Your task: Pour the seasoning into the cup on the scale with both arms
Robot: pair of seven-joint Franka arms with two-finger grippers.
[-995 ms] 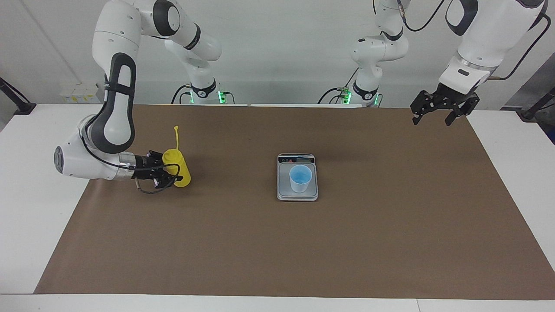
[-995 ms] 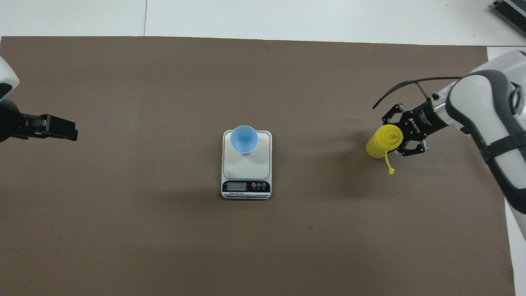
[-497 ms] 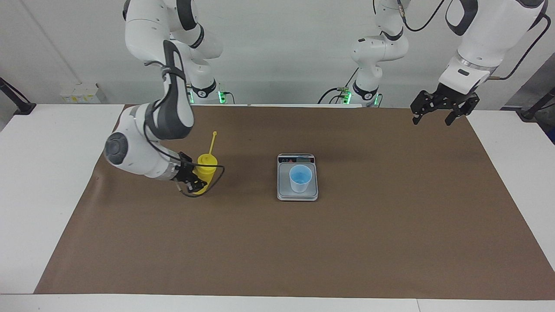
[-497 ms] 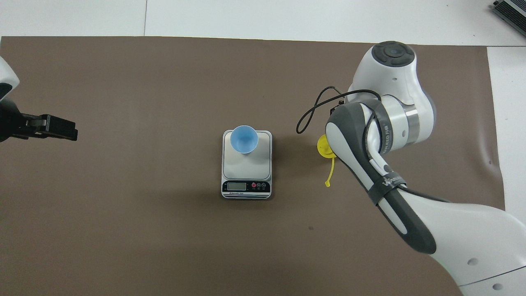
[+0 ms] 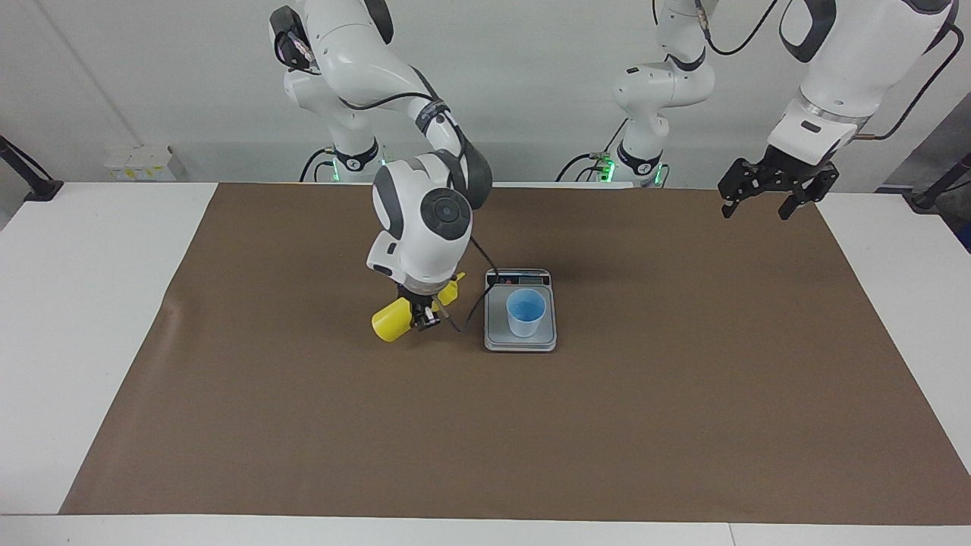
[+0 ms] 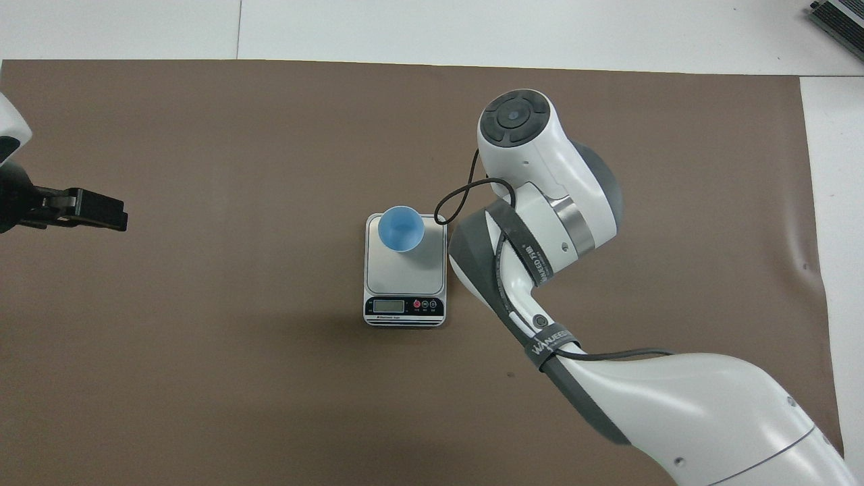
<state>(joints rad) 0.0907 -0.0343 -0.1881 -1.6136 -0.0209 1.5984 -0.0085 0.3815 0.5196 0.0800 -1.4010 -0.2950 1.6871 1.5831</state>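
Note:
The seasoning point(image 5: 391, 323), a yellow squeeze bottle, hangs tilted in the air just beside the scale point(image 5: 520, 341), toward the right arm's end of the table. Its nozzle end point(image 5: 450, 291) points toward the scale. My right gripper point(image 5: 422, 315) is shut on the bottle's middle, with the wrist straight above it. In the overhead view the right arm point(image 6: 533, 223) hides both the bottle and that gripper. The pale blue cup point(image 5: 526, 312) point(image 6: 401, 229) stands upright on the scale point(image 6: 405, 277). My left gripper point(image 5: 766, 199) point(image 6: 120, 217) waits open and empty, up over the mat's edge at the left arm's end.
A brown mat point(image 5: 683, 394) covers most of the white table point(image 5: 83, 303). The scale's display strip point(image 6: 403, 306) faces the robots. A black cable point(image 6: 466, 196) loops from the right wrist over the scale's corner.
My right arm has carried the bottle from the right arm's end of the mat over to the scale and tipped it from upright to slanted. The left arm has not moved.

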